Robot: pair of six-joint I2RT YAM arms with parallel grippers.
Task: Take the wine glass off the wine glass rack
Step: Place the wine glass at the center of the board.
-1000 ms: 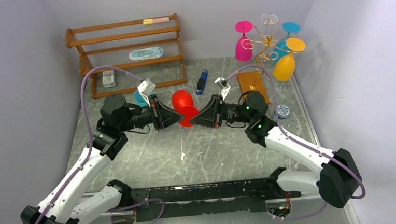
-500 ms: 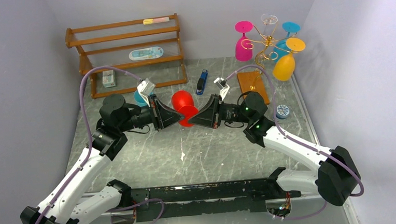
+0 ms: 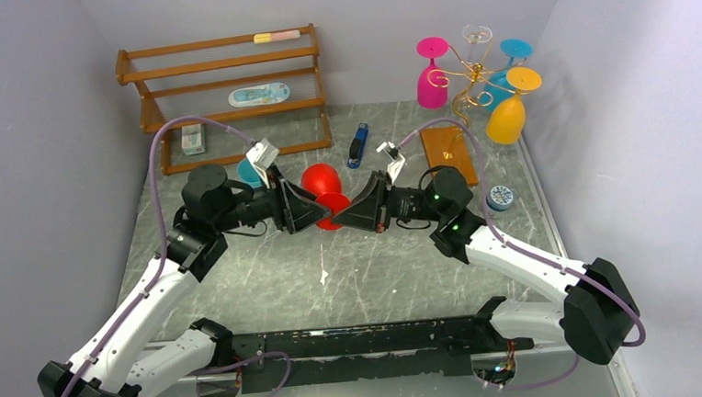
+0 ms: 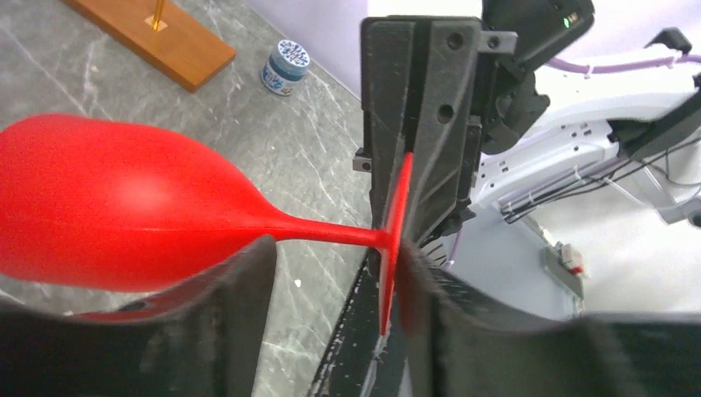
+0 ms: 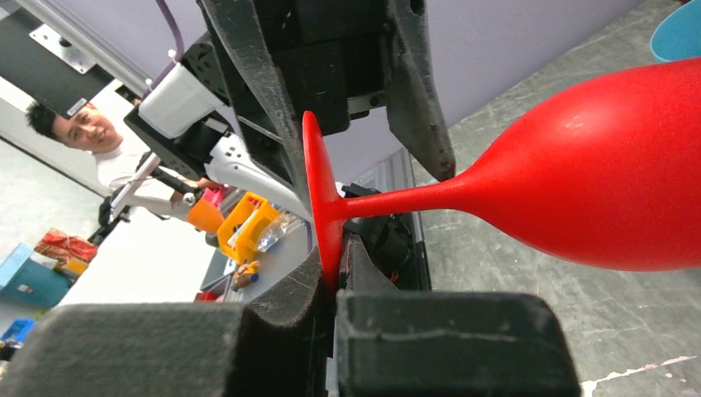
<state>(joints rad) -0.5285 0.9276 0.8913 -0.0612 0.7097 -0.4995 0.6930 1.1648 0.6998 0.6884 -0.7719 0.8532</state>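
Observation:
A red wine glass (image 3: pixel 320 178) lies sideways in the air over the middle of the table. My right gripper (image 5: pixel 335 277) is shut on the rim of its round foot (image 5: pixel 318 198). My left gripper (image 4: pixel 335 256) faces it from the other side, open, its fingers either side of the stem (image 4: pixel 326 231) and foot. One finger (image 4: pixel 417 281) lies close against the foot. The wine glass rack (image 3: pixel 470 73), gold wire on a wooden base (image 3: pixel 445 144), stands at the back right. A pink (image 3: pixel 430 74), an orange (image 3: pixel 506 115), a blue (image 3: pixel 511 52) and a clear glass (image 3: pixel 477 36) hang on it.
A brown slatted shelf (image 3: pixel 230 86) stands at the back left with a small box (image 3: pixel 193 137) below it. A teal bowl (image 3: pixel 248 173) sits behind my left wrist. A blue tool (image 3: pixel 357 147) lies at the back centre, and a small round tin (image 3: pixel 501 197) near the right wall.
My left gripper has opened off the red glass's foot. The right gripper has closed on the foot and now carries the glass alone. Both arms shifted slightly.

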